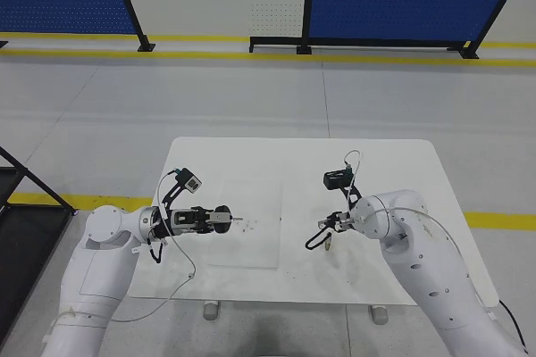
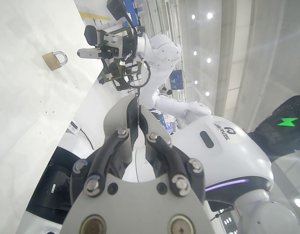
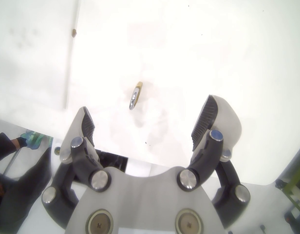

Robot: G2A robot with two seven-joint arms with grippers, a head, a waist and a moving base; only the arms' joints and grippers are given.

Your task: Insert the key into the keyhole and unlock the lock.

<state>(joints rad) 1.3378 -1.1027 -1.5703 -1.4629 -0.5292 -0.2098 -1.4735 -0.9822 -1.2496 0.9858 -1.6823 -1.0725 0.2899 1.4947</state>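
A brass padlock point(image 2: 52, 61) with a silver shackle stands upright on the white table point(image 1: 384, 178). In the right wrist view the padlock point(image 3: 135, 95) shows edge-on, just ahead of my right gripper point(image 3: 147, 120), whose fingers stand open on either side and clear of it. From above, the right gripper point(image 1: 317, 237) hovers right beside the padlock point(image 1: 329, 246). My left gripper point(image 2: 138, 109) is shut on a thin metal key point(image 2: 137, 98), whose blade pokes out past the fingertips. In the top view the left gripper point(image 1: 225, 216) is held level, with the key point(image 1: 239, 217) pointing toward the right arm.
A thin pale mat point(image 1: 241, 223) covers the table's middle, between the two arms. A small brown speck point(image 3: 73, 32) sits at the mat's edge. The table's front edge point(image 1: 277, 299) is well away from both grippers. Blue barrier panels point(image 1: 393, 18) stand far off on the floor.
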